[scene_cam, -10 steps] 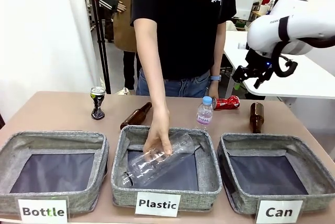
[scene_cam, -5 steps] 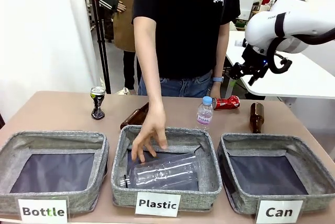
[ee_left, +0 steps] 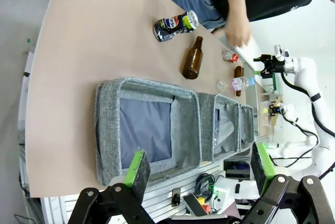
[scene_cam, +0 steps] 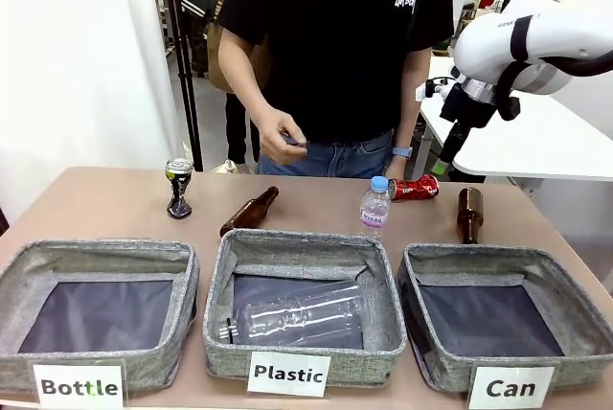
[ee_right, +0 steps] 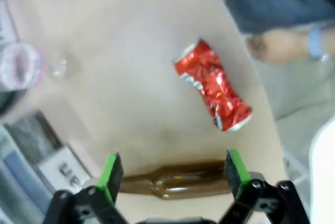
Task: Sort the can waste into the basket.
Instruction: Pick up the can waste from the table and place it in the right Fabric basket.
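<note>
Robot's right hand [ee_right: 173, 171], wide and empty, hovers with red can [ee_right: 212, 92] just ahead.

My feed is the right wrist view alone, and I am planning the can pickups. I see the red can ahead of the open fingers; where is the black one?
Observer: The black can stands upright at the far left of the table, beyond the Bottle basket.
Operator: And my drop target?
Observer: The Can basket sits at the front right, with nothing inside but its dark lining.
Operator: And the other arm?
Observer: The left gripper hangs open, looking down at the Bottle basket from the table's left side.
</note>
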Controlling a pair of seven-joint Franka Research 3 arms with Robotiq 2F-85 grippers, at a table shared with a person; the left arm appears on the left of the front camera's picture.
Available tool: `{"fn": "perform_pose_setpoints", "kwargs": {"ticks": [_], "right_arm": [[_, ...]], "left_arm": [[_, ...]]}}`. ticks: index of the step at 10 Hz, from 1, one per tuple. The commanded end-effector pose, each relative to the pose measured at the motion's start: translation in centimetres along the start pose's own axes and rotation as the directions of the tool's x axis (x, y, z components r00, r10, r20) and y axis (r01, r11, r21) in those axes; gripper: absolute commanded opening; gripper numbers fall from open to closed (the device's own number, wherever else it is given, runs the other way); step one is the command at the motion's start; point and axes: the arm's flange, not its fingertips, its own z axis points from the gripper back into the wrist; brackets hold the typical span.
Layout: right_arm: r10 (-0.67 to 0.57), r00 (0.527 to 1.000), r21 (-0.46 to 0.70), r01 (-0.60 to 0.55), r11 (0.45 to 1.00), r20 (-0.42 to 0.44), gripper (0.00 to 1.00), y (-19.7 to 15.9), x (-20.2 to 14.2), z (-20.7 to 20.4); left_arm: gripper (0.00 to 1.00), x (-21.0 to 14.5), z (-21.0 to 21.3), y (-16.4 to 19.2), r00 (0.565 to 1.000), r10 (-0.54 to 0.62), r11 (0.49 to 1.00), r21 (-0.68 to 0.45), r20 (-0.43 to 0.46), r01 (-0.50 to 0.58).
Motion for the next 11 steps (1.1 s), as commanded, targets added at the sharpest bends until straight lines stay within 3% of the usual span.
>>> {"fn": "perform_pose_setpoints", "kwargs": {"ticks": [1, 4, 5, 9, 10, 11], "right_arm": [[0.198, 0.979, -0.012, -0.198, 0.98, 0.038, 1.0, 0.3, -1.1, 0.9], [0.202, 0.978, -0.11, -0.206, 0.972, -0.051, 1.0, 0.9, -0.1, 0.7], [0.215, 0.977, -0.03, -0.215, 0.976, -0.004, 1.0, 0.0, 0.0, 1.1], [0.22, 0.975, -0.04, -0.221, 0.975, -0.012, 1.0, 0.1, 0.1, 0.9], [0.292, 0.953, -0.026, -0.295, 0.955, -0.084, 1.0, -0.8, 1.7, -0.8], [0.381, 0.922, -0.014, -0.383, 0.924, -0.074, 1.0, -1.6, 2.6, -1.9]], "left_arm": [[1.0, 0.0, 0.1, 0.0, 1.0, -0.021, 1.0, -0.012, 0.002, 0.021], [1.0, 0.0, 0.1, 0.0, 1.0, -0.021, 1.0, -0.012, 0.002, 0.021], [1.0, 0.0, 0.1, 0.0, 1.0, -0.021, 1.0, -0.012, 0.002, 0.021], [1.0, 0.0, 0.1, 0.0, 1.0, -0.021, 1.0, -0.012, 0.002, 0.021], [1.0, 0.0, 0.1, 0.0, 1.0, -0.021, 1.0, -0.012, 0.002, 0.021], [1.0, 0.0, 0.1, 0.0, 1.0, -0.021, 1.0, -0.012, 0.002, 0.021]]}}
